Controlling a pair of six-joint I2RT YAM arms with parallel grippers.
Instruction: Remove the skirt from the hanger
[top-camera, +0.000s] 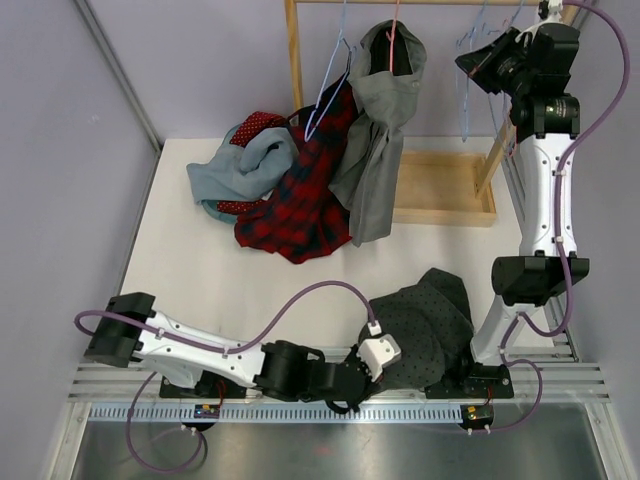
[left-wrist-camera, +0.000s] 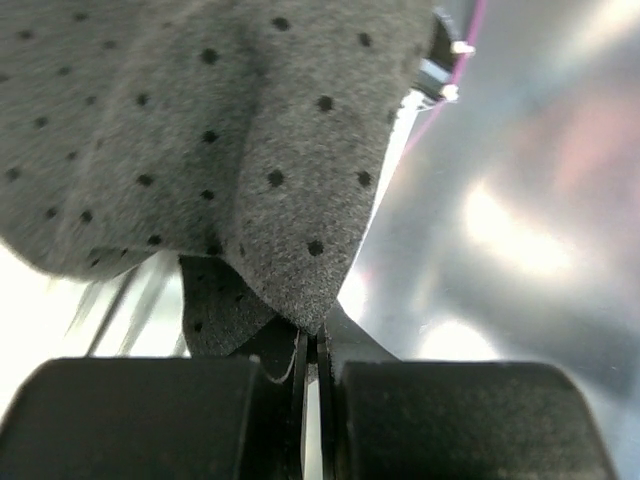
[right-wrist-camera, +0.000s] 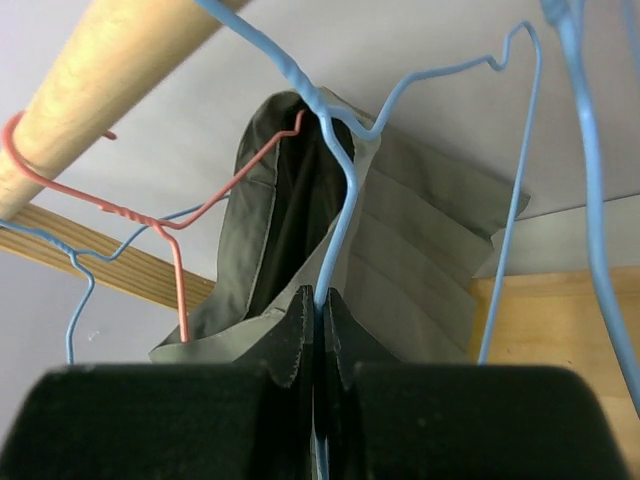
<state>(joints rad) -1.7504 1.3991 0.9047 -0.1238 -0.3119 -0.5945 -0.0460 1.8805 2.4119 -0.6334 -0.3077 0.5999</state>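
A dark grey polka-dot skirt (top-camera: 432, 318) lies crumpled at the table's near edge, by the right arm's base. My left gripper (top-camera: 390, 352) is shut on its edge. In the left wrist view the fabric (left-wrist-camera: 220, 130) hangs in a fold pinched between the closed fingertips of the left gripper (left-wrist-camera: 312, 345). My right gripper (top-camera: 472, 62) is raised at the rack, shut on the wire of a bare blue hanger (top-camera: 466, 85). In the right wrist view that blue wire (right-wrist-camera: 340, 225) runs down into the closed right gripper (right-wrist-camera: 318, 305).
A wooden rack bar (right-wrist-camera: 110, 70) carries a pink hanger (right-wrist-camera: 170, 240) with an olive-grey garment (top-camera: 375, 140), and more blue hangers (right-wrist-camera: 590, 200). A red plaid garment (top-camera: 300, 200) and a light blue cloth (top-camera: 240, 165) are piled at the back. The rack's wooden base (top-camera: 440, 190) is at the back right.
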